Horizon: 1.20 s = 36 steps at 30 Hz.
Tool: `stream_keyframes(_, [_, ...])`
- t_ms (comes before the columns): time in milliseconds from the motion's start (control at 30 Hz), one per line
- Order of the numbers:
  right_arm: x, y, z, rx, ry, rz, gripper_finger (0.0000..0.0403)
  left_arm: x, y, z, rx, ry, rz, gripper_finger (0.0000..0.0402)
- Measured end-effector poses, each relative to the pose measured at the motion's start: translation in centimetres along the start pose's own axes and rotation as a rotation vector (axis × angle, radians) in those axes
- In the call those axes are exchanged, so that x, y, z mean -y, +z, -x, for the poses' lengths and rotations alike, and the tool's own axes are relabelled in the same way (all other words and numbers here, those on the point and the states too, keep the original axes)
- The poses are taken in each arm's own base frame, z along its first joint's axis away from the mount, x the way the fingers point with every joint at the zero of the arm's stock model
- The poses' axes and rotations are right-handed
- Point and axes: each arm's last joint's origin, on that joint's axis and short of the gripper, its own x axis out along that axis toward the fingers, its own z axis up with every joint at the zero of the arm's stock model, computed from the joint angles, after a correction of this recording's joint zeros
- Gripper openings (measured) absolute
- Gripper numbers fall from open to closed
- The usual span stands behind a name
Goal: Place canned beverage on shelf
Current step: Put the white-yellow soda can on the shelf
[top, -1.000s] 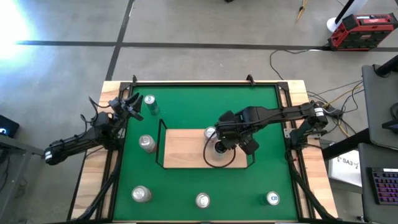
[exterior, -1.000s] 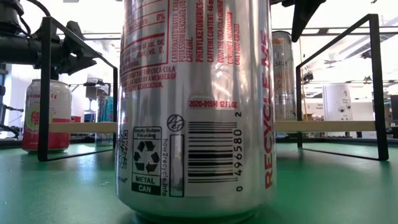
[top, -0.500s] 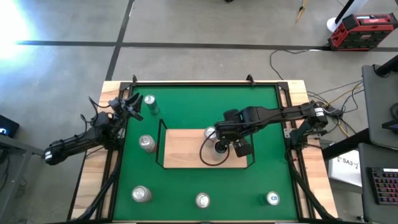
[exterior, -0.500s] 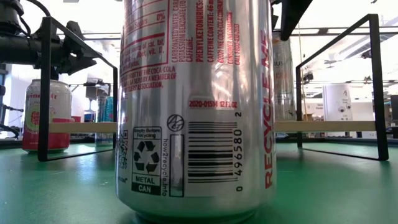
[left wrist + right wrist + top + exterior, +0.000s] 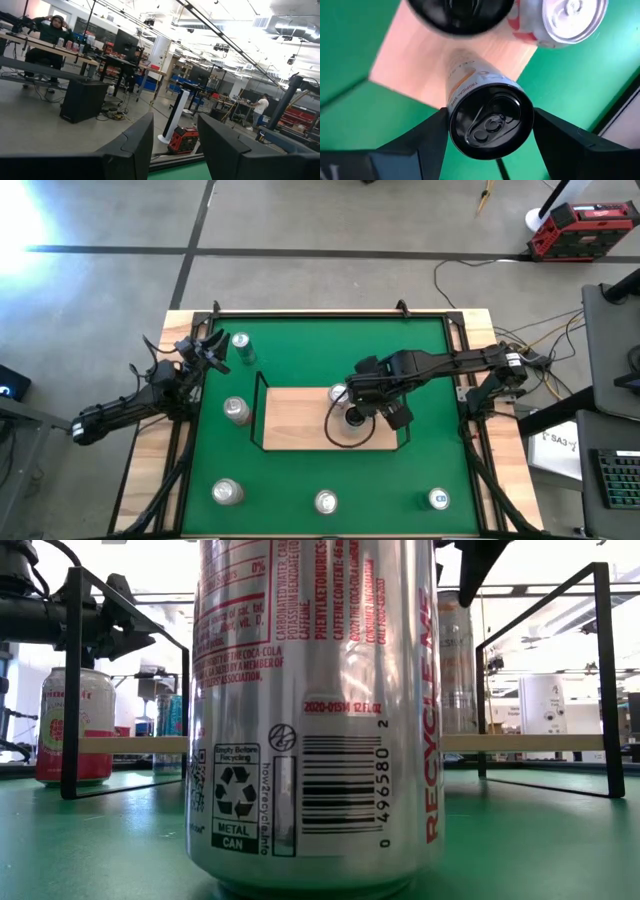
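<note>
A tall slim can with a black top stands upright on the light-wood shelf in the middle of the green table. My right gripper reaches down over the can and is shut on it. In the low view the slim can shows behind a big silver can. Just beyond it on the shelf stands a red-and-white can. My left gripper waits at the table's far left corner, part open and touching nothing. My right gripper pinches the slim can between its two fingers just below the top rim, one finger on each side. The fingers come from above, pointing steeply down. The can stands upright with its base on the shelf board.
Loose cans stand on the green table: far left, left of the shelf, and three along the near edge. A thin black wire rail edges the shelf. A blurred dark round thing shows beside the slim can.
My right gripper has stayed over the shelf, rolled a little about its own axis and drawn its fingers in onto the slim can. The can stands where it stood.
</note>
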Motion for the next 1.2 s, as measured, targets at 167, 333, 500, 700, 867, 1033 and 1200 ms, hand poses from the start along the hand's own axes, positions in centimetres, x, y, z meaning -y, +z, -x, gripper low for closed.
stream_keyframes(167, [0.54, -0.87, -0.1, -0.072, -0.004, 0.088, 0.0246, 0.0, 0.0, 0.0, 0.0, 0.0, 0.0, 0.0137])
stream_keyframes(333, [0.97, -1.02, -0.17, -0.072, -0.007, 0.169, 0.0246, 0.0, 0.0, 0.0, 0.0, 0.0, 0.0, 0.0137])
stream_keyframes(500, [0.99, -1.0, -0.18, -0.069, -0.005, 0.203, 0.0246, 0.0, 0.0, 0.0, 0.0, 0.0, 0.0, 0.0137])
stream_keyframes(700, [0.94, -0.99, -0.17, -0.066, 0.0, 0.147, 0.0246, 0.0, 0.0, 0.0, 0.0, 0.0, 0.0, 0.0137])
stream_keyframes(867, [0.82, -0.91, -0.16, -0.062, 0.001, 0.149, 0.0265, 0.0, 0.0, 0.0, 0.0, 0.0, 0.0, 0.0137])
stream_keyframes(1033, [0.54, -0.69, -0.12, -0.053, -0.001, 0.137, 0.0295, 0.0, 0.0, 0.0, 0.0, 0.0, 0.0, 0.0137])
stream_keyframes(1200, [0.39, -0.75, 0.09, -0.048, -0.006, 0.095, 0.03, 0.0, 0.0, 0.0, 0.0, 0.0, 0.0, 0.0137])
